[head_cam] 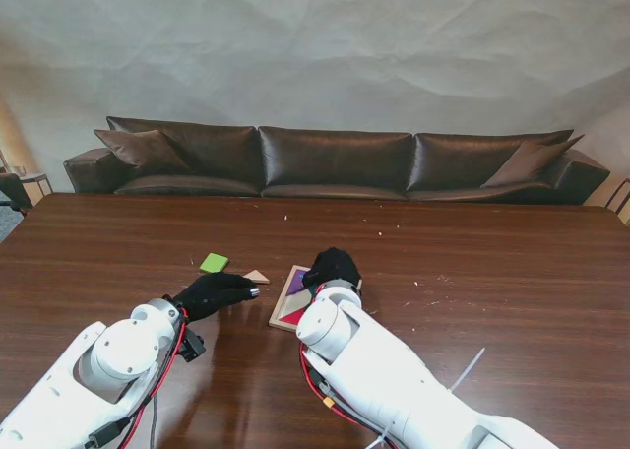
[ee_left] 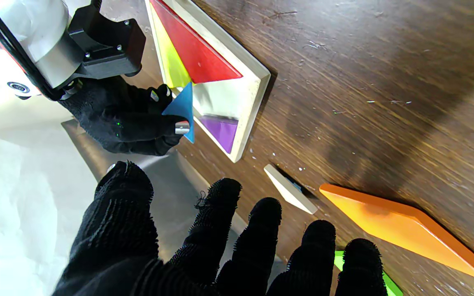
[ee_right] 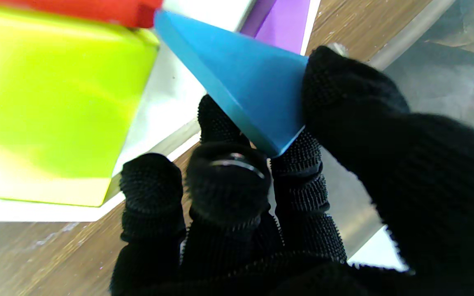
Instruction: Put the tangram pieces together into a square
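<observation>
Pinching blue triangle [ee_right: 257, 86]: right hand [ee_right: 286, 197] | left hand [ee_left: 204, 246] spread, empty | orange piece [ee_left: 405, 228] beside tray [ee_left: 253, 86]

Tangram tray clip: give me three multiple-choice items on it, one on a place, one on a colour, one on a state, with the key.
1. Where does the green piece lie?
A. inside the tray
B. on the table, left of the tray
C. on the sofa

2. What colour is the piece the right hand holds?
A. blue
B. orange
C. white

3. How is the left hand?
A. shut on the orange piece
B. shut on the tray
C. open, fingers spread

Key: 1 B, the stand view shows it on bare wood left of the tray. 2 A, the blue triangle sits pinched between its fingers. 3 C, its fingers grasp nothing; the orange piece lies free.
</observation>
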